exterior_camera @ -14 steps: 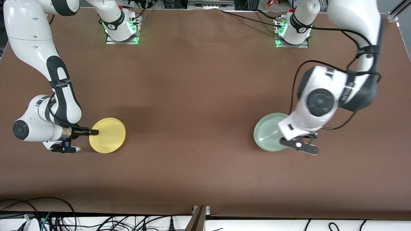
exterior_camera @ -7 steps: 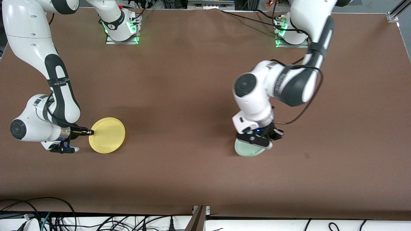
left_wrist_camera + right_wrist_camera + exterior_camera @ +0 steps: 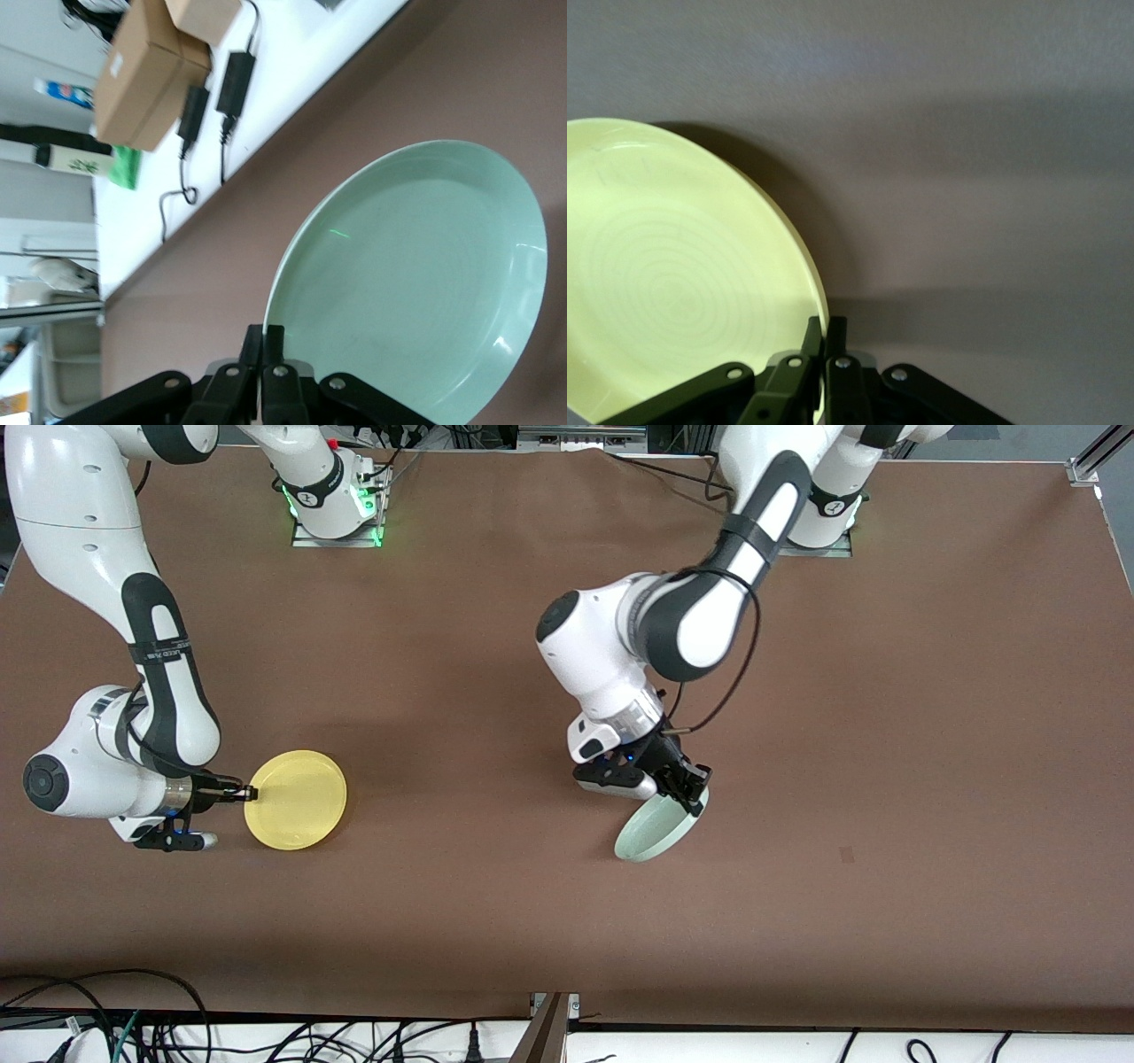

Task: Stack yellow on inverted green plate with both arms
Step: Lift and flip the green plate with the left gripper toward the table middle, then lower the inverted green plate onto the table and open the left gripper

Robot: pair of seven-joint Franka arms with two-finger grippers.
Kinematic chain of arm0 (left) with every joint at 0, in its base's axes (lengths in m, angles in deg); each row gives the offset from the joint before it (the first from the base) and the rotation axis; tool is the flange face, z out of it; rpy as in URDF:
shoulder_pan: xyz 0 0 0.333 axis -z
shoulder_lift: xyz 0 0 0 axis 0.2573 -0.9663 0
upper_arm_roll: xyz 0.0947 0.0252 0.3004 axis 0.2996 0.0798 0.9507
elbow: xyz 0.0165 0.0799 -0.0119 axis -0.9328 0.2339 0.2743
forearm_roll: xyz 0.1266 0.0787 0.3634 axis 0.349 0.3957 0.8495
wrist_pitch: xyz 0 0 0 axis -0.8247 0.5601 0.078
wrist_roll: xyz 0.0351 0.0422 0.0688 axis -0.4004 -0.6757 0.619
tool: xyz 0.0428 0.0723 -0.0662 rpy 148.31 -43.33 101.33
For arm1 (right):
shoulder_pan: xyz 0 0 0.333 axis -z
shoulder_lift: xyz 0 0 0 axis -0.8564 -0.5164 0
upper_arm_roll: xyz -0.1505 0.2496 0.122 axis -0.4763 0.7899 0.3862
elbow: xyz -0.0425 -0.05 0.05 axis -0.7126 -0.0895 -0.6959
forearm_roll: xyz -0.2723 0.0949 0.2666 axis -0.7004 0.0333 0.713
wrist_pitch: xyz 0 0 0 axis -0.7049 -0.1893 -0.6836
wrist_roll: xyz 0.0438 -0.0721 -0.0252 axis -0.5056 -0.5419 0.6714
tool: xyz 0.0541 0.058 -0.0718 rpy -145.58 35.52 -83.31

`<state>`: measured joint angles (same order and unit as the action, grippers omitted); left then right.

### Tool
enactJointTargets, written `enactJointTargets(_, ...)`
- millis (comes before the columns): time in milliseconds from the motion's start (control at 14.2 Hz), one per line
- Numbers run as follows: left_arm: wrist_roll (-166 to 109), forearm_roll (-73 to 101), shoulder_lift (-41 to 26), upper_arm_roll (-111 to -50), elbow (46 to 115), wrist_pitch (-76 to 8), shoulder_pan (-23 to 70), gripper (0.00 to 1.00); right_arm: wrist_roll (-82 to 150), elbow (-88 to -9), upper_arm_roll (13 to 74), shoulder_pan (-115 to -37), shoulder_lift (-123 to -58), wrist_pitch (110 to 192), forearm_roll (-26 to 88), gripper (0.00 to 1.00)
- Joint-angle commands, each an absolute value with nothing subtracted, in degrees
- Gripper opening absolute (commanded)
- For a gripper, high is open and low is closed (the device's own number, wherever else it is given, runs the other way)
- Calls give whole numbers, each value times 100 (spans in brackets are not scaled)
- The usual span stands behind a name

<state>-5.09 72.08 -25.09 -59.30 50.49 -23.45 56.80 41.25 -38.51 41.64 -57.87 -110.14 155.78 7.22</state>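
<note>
The pale green plate hangs tilted in the air over the middle of the brown table, its hollow side toward the front camera. My left gripper is shut on its rim; in the left wrist view the green plate takes up much of the right half with the gripper pinching its edge. The yellow plate is toward the right arm's end of the table, low over the cloth. My right gripper is shut on its rim; the right wrist view shows the yellow plate clamped in that gripper.
The brown table cloth spreads between the two plates. The arm bases stand at the table's top edge. Cables lie along the front edge, below the table.
My left arm has swung the green plate from the left arm's end toward the table's middle and tipped it up on edge. The right gripper and yellow plate have hardly moved.
</note>
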Motion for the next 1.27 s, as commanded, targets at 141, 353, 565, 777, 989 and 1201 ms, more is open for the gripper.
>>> enactJointTargets(141,-150,8293,-2851,-5757,4880,-1834,6279,0,4209,-3348,4282,-5785,-10868,15007,784,0)
enactJointTargets(353,690,8373,-3255,-5730,4845,-1369,6754,0,4226,-2995,4264,-5724,-10868,14444,784,0)
enactJointTargets(565,1106,8698,-3502,-5721,4854,-1130,7027,0,4227,-2986,4273,-5698,-10711,14258,784,0)
enactJointTargets(777,1221,8699,-3511,-5730,4880,-1016,7203,0,4227,-2986,4282,-5706,-10684,14249,941,0)
enactJointTargets(989,1483,8699,-3573,-5730,4907,-726,7379,0,4218,-2986,4273,-5698,-10692,14108,1346,0)
enactJointTargets(1201,1633,8681,-3678,-5730,4916,-567,7537,0,4218,-2986,4282,-5706,-10692,14091,1365,0)
